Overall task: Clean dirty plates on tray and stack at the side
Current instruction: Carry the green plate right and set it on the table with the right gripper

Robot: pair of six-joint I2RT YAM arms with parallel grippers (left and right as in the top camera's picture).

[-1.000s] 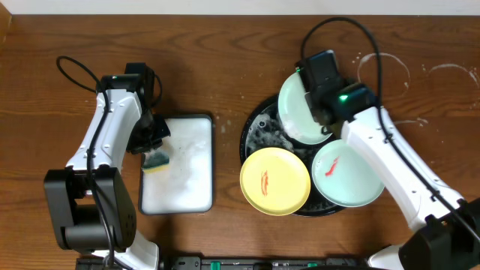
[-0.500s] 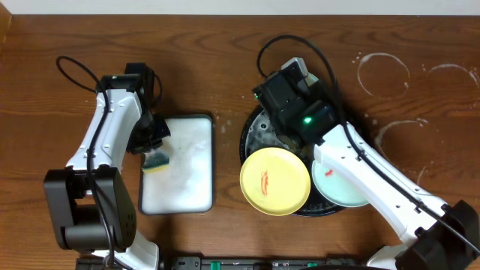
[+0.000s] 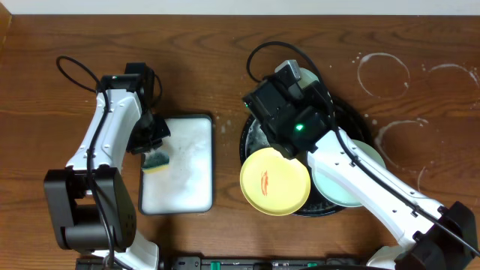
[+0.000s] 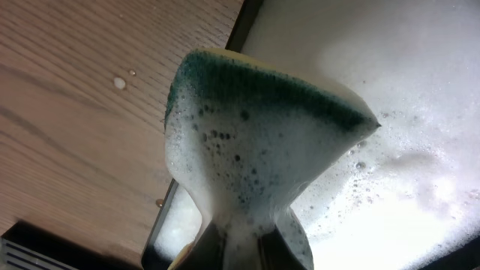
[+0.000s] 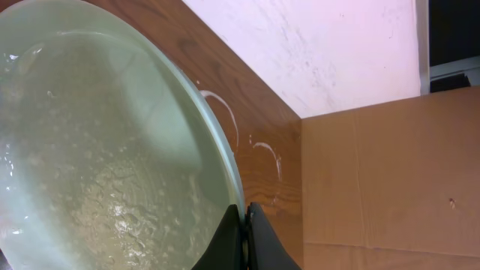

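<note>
Bench (image 3: 225, 45): black tray (image 3: 351, 120) on right w/ yellow plate (image 3: 274, 181) + mint plate (image 3: 334, 187) on its near side; white tray (image 3: 187, 176) on left. Overhead hides 3rd plate under arm. Right wrist cam shows this wet plate (image 5: 97, 150) tilted, rim clamped in right pincer (image 5: 244, 225). Left pincer (image 4: 240, 251) squeezed tight on foamy sponge (image 4: 255, 135) at white tray's edge.

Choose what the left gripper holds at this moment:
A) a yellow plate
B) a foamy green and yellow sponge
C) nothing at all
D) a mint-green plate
B: the left gripper is shut on the foamy sponge, pinching it at the edge of the white tray.
</note>
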